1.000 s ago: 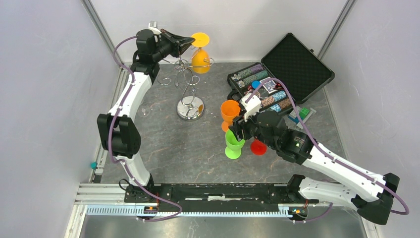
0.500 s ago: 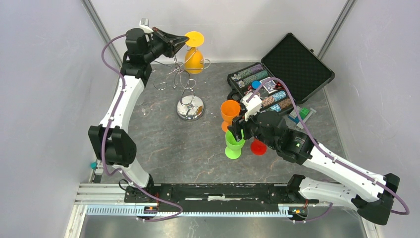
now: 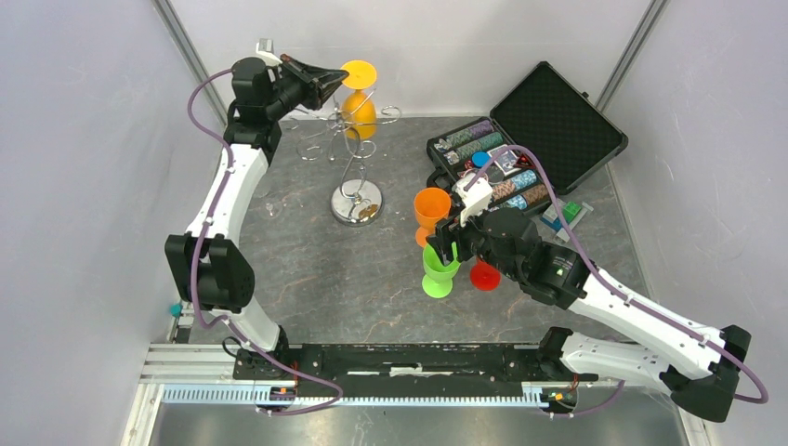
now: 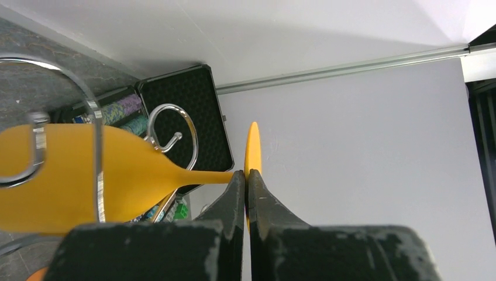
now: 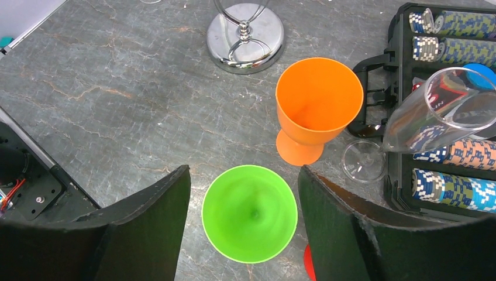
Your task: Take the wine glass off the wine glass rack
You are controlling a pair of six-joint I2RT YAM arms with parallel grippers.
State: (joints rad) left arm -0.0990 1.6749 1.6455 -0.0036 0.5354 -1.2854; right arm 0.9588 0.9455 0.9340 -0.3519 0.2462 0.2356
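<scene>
Since a second ago the left arm has pulled back a little. The yellow wine glass (image 3: 360, 110) has slid a bit toward the left of the wine glass rack (image 3: 356, 199). Its bowl hangs upside down among the rack's top curls, so it is not free yet. The left gripper (image 4: 247, 174) is pinched shut on the edge of the round foot. The right gripper (image 5: 244, 175) is spread wide above a green cup (image 5: 250, 213), to the right of the rack's base, and holds nothing.

I think the bowl could catch on a wire curl. A hard tug then might tip the whole rack, which is tall on a small base. It could fall onto the orange cup (image 5: 319, 96) just right of it. The foot is thin, so the glass might also swing or slip.

The table (image 3: 316, 279) is grey like stone, with pale veins. White walls (image 3: 93, 139) stand close behind the rack, with metal posts in the corners. An open black case (image 3: 558, 116) of chips sits to the right of the rack.
</scene>
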